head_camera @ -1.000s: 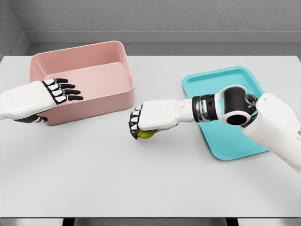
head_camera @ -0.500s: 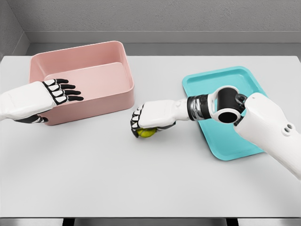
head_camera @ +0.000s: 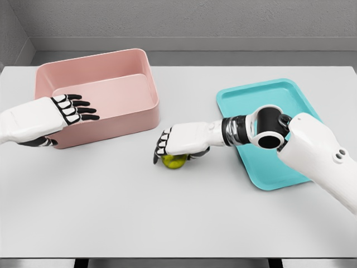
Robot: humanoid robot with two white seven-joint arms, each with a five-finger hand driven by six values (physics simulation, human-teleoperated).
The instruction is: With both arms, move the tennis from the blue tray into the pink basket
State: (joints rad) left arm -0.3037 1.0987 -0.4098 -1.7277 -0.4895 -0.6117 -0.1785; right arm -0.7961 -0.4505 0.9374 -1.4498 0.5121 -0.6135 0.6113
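While the right robot hand (head_camera: 177, 142) cups the tennis ball (head_camera: 174, 161) on the worktop (head_camera: 167, 212), the left robot hand (head_camera: 61, 111), open and empty, waits by the pink basket (head_camera: 111, 95), seemingly for a handover.

Bare desk (head_camera: 167, 218) lies open between the basket (head_camera: 139, 120) and the tray (head_camera: 290, 95). The left robot hand (head_camera: 70, 110) hangs over the basket's near wall, partly blocking its opening.

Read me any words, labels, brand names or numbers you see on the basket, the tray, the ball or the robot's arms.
None: no readable text shows anywhere.
Pink basket: plain walls, no label.
Blue tray: plain, no marking.
Tennis ball: mostly hidden under the right hand, no print visible.
Left hand and both white arms: no lettering.
Table: bare surface, no signs.
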